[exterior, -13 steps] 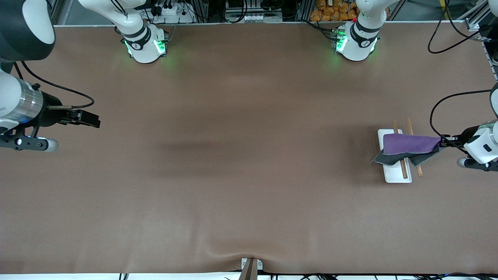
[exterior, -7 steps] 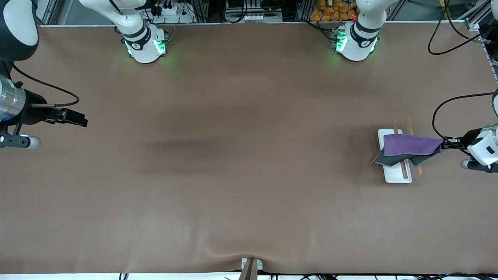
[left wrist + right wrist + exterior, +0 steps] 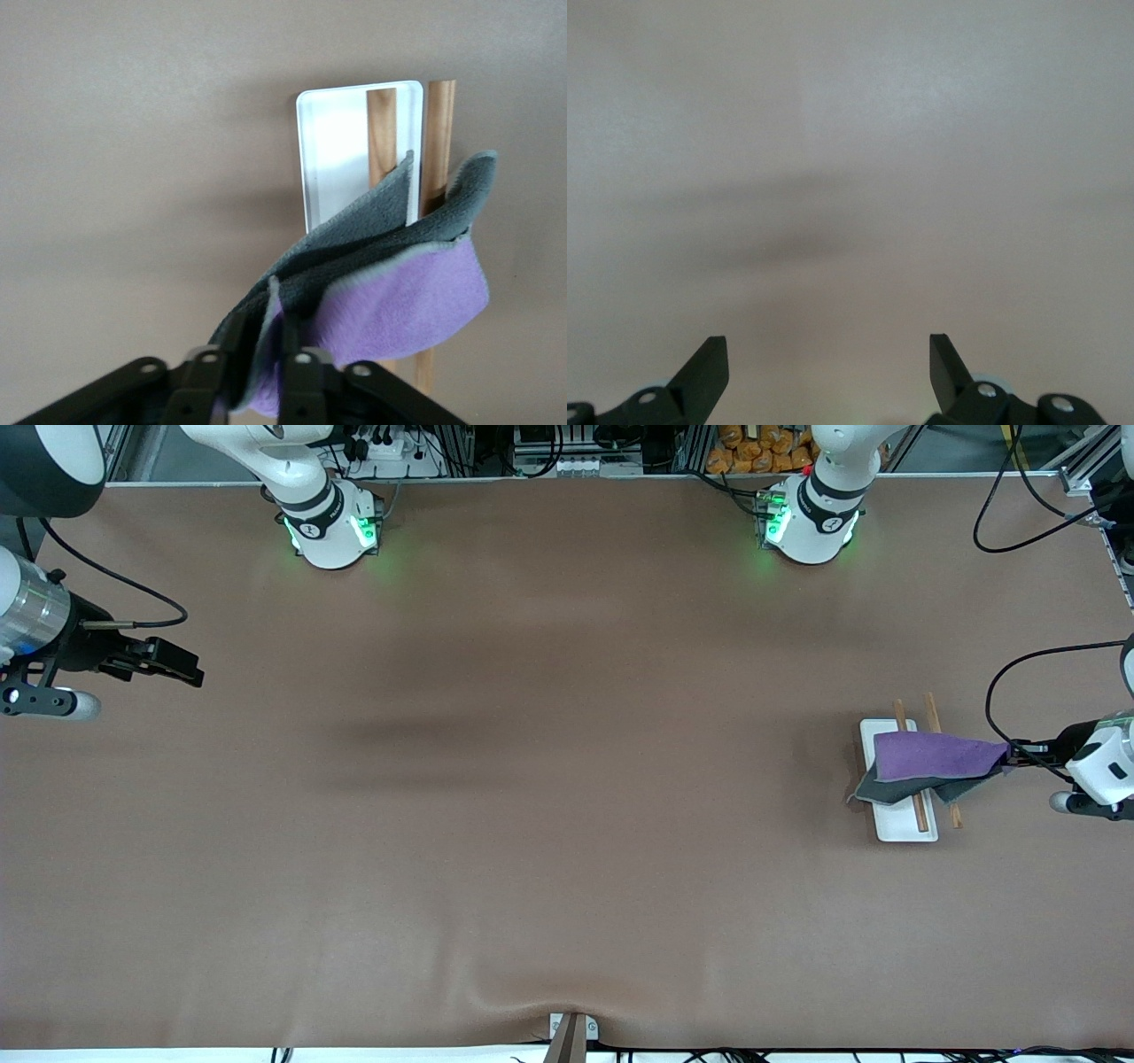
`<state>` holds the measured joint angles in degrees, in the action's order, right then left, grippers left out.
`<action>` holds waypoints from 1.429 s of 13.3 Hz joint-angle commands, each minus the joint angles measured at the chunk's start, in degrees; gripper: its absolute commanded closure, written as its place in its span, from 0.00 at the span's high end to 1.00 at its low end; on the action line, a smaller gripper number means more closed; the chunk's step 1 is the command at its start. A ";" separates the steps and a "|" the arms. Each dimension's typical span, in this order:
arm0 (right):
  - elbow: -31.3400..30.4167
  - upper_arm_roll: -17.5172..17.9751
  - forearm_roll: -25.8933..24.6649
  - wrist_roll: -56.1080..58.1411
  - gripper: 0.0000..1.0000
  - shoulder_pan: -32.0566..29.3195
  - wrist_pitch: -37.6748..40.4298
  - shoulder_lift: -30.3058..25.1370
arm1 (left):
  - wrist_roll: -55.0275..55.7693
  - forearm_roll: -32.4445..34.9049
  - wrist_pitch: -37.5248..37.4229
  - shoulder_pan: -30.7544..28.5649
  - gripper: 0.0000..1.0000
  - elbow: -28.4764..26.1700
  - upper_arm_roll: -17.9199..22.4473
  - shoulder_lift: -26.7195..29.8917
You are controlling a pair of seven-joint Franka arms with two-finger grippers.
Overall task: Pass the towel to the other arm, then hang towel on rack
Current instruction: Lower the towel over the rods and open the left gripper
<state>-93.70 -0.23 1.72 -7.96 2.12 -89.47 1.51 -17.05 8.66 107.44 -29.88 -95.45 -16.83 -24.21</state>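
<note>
Left wrist view shows the left gripper (image 3: 257,372) with its fingers loosely around one corner of the towel (image 3: 390,283), which drapes over the rack (image 3: 383,133) rods. The right gripper (image 3: 182,664) waits, fingers apart, at the right arm's end.

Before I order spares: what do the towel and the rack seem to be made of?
The towel: soft fleecy cloth, probably microfibre, matte, purple on one face and grey on the other; it folds limply. The rack: a smooth white base, likely plastic or coated metal, slightly glossy, with two brown rods that look like unvarnished wood, showing grain.
</note>
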 commanded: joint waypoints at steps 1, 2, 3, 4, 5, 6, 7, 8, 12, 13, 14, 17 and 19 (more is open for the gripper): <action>-2.72 0.85 -0.67 4.42 1.00 -3.25 -3.25 -2.22 | -0.88 0.48 0.57 -0.62 1.00 0.17 -0.31 0.65; -2.28 0.85 -0.75 5.84 1.00 -3.69 -3.95 -1.60 | -0.80 0.48 0.57 -0.70 1.00 0.35 -0.31 1.00; -2.01 0.85 -0.84 6.02 1.00 -3.87 -4.13 -1.42 | -0.88 0.48 0.40 -0.62 1.00 1.39 -0.31 1.00; -1.75 0.85 -1.02 6.11 1.00 -3.88 -4.13 -1.34 | -0.97 0.65 0.23 -0.62 1.00 2.19 -0.31 1.27; -1.14 0.85 -1.02 6.20 1.00 -3.96 -3.87 -1.07 | -0.71 0.83 -0.39 -0.53 1.00 3.68 -0.66 1.62; -0.61 0.85 -0.93 6.11 1.00 -3.62 -3.52 -0.72 | -0.71 0.92 -1.78 -0.27 1.00 4.56 -0.75 2.23; -0.25 0.93 -0.93 6.03 1.00 -3.44 -3.52 -0.72 | -0.62 0.83 -2.67 -0.09 1.00 5.61 -1.10 3.19; 0.36 0.93 -1.02 5.94 1.00 -3.26 -3.43 -0.72 | -0.27 0.66 -3.37 -0.09 1.00 6.32 -2.06 3.72; 2.29 1.02 -1.28 5.94 1.00 -3.26 -3.34 -0.81 | 5.86 0.13 -5.65 -0.09 1.00 6.85 -5.75 9.25; 2.39 1.11 -1.20 5.76 1.00 -3.26 -3.34 -0.81 | 7.80 0.13 -6.54 -0.09 1.00 6.94 -7.15 10.57; 2.56 1.11 -1.11 6.02 1.00 -3.43 -3.34 -0.81 | 9.12 0.13 -6.98 -0.09 1.00 6.86 -8.21 11.98; 2.74 1.02 -0.93 6.20 1.00 -3.70 -2.99 -0.81 | 13.08 -0.14 -8.13 -0.09 1.00 6.94 -10.76 15.67; 2.83 1.02 -1.10 6.20 1.00 -3.61 -2.99 -0.81 | 14.92 -0.14 -8.13 -0.09 1.00 7.03 -12.61 18.13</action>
<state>-91.46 0.35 1.55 -2.58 -0.99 -93.17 1.05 -4.15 8.64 100.07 -29.63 -87.80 -28.08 -9.16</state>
